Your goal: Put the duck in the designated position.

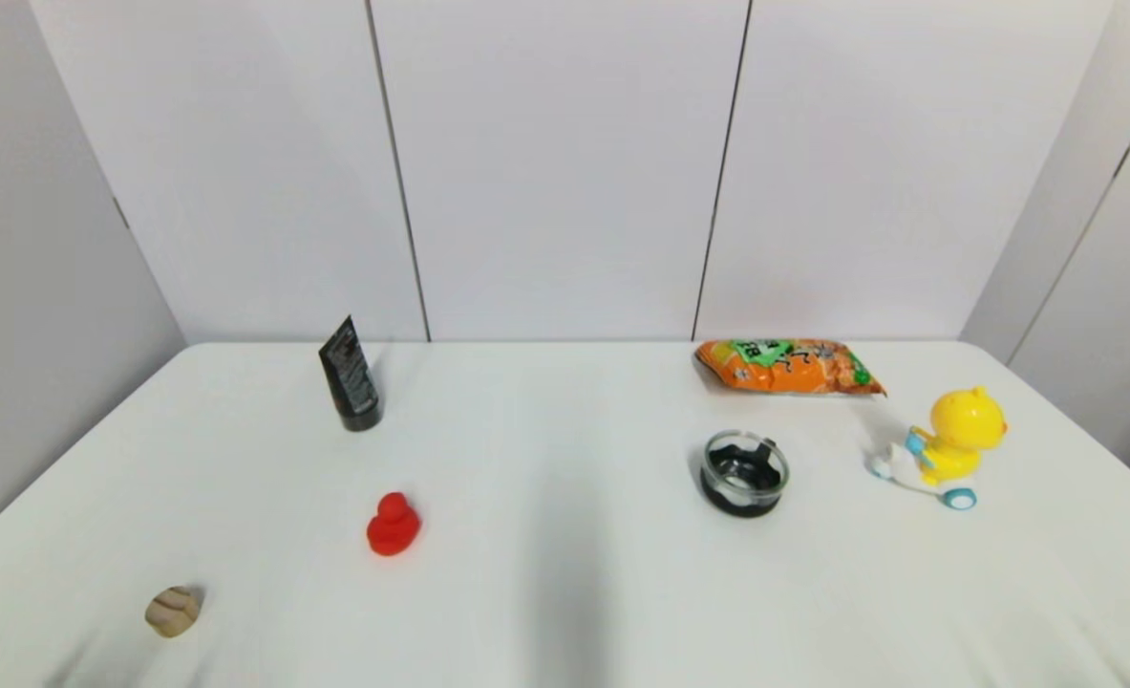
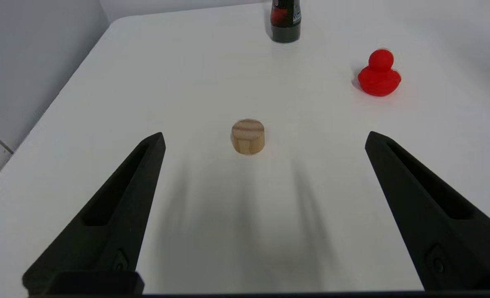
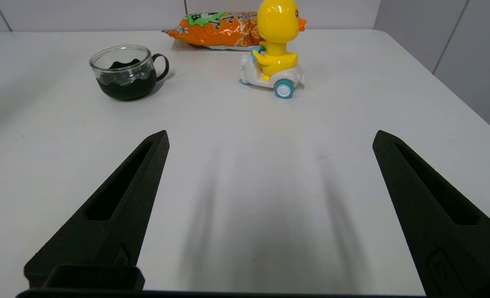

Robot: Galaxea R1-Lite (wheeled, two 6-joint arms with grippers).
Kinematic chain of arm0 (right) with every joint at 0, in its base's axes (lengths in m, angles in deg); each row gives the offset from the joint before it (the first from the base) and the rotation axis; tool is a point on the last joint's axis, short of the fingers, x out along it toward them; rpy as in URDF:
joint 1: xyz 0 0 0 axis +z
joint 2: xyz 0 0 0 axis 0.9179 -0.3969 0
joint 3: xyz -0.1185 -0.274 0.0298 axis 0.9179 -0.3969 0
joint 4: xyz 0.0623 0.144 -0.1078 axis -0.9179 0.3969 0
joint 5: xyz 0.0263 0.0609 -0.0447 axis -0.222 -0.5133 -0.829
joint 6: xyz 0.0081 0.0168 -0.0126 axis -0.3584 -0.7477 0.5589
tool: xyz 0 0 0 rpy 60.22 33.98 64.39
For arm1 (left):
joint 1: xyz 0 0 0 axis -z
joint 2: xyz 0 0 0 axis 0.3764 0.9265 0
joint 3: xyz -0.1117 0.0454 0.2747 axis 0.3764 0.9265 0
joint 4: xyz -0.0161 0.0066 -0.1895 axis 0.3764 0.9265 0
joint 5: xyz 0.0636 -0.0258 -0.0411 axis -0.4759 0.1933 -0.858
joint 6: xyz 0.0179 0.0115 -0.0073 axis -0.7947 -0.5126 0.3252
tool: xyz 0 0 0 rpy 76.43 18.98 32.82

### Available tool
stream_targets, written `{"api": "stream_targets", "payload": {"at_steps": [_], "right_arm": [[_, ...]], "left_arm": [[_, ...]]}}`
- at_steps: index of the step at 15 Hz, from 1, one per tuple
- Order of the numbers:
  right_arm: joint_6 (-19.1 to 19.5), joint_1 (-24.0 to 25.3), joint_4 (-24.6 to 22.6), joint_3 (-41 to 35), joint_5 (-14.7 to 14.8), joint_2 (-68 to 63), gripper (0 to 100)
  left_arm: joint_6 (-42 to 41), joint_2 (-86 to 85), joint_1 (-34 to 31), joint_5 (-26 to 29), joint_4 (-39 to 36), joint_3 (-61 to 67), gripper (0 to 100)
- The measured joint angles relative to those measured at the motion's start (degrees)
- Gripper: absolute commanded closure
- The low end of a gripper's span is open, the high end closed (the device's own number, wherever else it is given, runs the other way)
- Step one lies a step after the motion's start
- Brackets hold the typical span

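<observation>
Desk (image 1: 565, 592) layout: duck (image 1: 393, 525) left of centre, tube (image 1: 349, 376) behind it, wooden block (image 1: 173, 612) at near left. Cup (image 1: 743, 473) right of centre; snack bag (image 1: 784, 367) behind it; scooter toy (image 1: 947, 447) at far right.

A big white table (image 1: 565, 592) fills the lower half of the head view. A black tube (image 1: 350, 377) stands at upper left. A small red rubber duck (image 1: 393, 525) sits left of the middle. A round wooden block (image 1: 173, 612) lies at lower left. On the right are an orange snack bag (image 1: 784, 367), a glass cup with a black bottom (image 1: 743, 473), and a yellow duck toy on a white scooter (image 1: 947, 447).
</observation>
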Motion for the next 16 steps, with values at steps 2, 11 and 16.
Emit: {"api": "stream_targets", "payload": {"at_steps": [2, 11, 16], "right_arm": [[-0.02, 0.00, -0.02, 0.00, 0.00, 0.00, 0], [0.00, 0.00, -0.02, 0.00, 0.00, 0.00, 0], [0.00, 0.00, -0.02, 0.00, 0.00, 0.00, 0]], "left_arm": [[-0.17, 5.89, 0.16, 0.18, 0.09, -5.62, 0], [0.80, 32.55, 12.42, -0.02, 1.33, -33.90, 0], [1.95, 49.38, 25.03, -0.28, 1.24, -43.64, 0]]}}
